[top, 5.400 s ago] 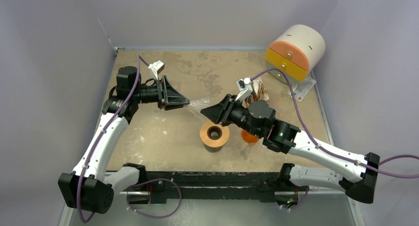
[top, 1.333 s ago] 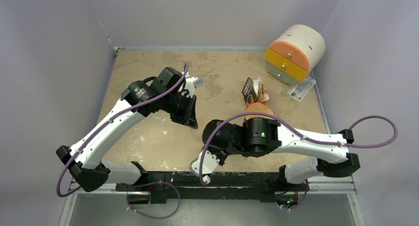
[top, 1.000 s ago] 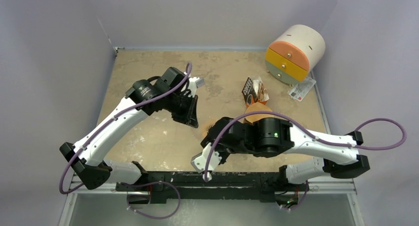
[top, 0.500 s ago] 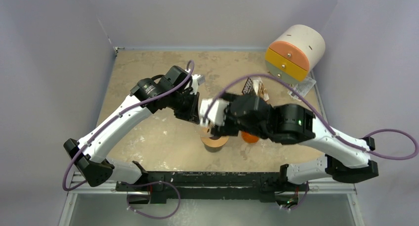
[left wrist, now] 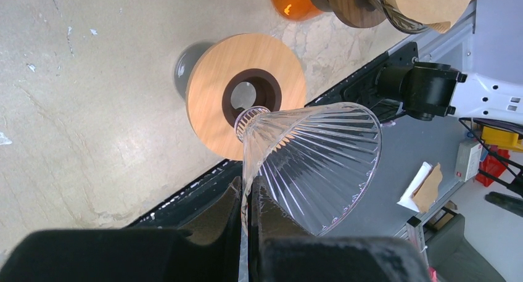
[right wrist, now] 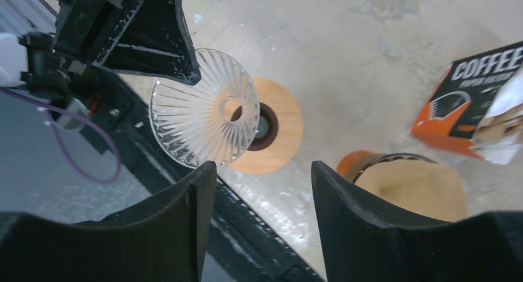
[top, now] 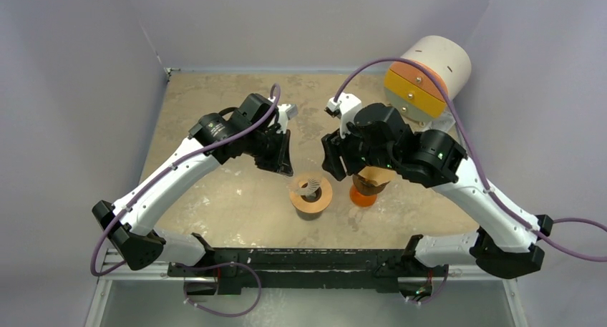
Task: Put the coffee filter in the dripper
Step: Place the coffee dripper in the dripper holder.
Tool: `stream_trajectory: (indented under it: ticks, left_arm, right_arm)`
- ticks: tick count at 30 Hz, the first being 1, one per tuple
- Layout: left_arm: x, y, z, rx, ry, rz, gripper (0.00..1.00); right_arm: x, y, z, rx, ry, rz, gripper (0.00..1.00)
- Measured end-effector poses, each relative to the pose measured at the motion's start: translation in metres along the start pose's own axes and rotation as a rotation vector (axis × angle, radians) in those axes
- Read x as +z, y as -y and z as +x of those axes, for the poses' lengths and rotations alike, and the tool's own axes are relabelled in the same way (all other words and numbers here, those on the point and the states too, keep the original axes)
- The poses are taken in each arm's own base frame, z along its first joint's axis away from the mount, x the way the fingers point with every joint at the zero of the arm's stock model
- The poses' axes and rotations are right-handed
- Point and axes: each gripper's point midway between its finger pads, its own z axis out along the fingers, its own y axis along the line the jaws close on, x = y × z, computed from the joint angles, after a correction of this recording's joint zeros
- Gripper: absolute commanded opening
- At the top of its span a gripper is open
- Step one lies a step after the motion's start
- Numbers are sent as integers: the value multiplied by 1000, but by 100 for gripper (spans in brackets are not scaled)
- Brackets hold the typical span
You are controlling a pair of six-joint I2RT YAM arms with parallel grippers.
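Glass ribbed into a clear cone, the dripper [left wrist: 314, 161] hangs tilted over the table [top: 215, 198]. The left gripper [left wrist: 248, 199] pinches its wide rim between closed fingers. The narrow neck of the dripper points down at the dark hole of a round wooden ring [left wrist: 210, 91], which lies flat near the front edge. From the left wrist view the neck sits at the edge of that hole. Whether it touches the wood cannot be told from these angles.

The right gripper [right wrist: 264, 171] hovers above and just behind the ring, its fingers spread apart with nothing between them. Through that gap the dripper and the ring show below.

The coffee filter [right wrist: 413, 186], a tan paper cone, is not in the dripper. It rests in the mouth of a glass jug with an orange base [top: 361, 197], which stands just right of the wooden ring and under the right arm. A dark wooden collar appears to wrap the neck of the jug, though the view is partly cut off.

Behind the jug lies an orange and black filter box [right wrist: 459, 103] printed with the word COFFEE. At the far right corner a cream drum [top: 429, 73] lies on its side, with an orange and yellow front.
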Motion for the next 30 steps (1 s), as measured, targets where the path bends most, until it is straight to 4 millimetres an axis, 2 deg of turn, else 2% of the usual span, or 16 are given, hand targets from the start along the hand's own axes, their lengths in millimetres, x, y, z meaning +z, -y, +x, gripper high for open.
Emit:
stream_trajectory:
  ticks: [10, 15, 19, 23, 30]
  left_arm:
    - [0, 3, -1, -14, 1, 10, 0]
    - [0, 4, -1, -13, 2, 15, 0]
    - [1, 5, -2, -12, 1, 23, 0]
    - [4, 7, -3, -12, -4, 33, 0]
    - [10, 7, -2, -16, -20, 38, 0]
  right_arm:
    - [27, -11, 17, 231, -129, -44, 44]
    - [44, -8, 32, 284, -197, -19, 41]
    - [50, -6, 40, 314, -227, -10, 34]
    - [54, -3, 43, 336, -235, 0, 31]
    - [60, -5, 48, 355, -249, -12, 10]
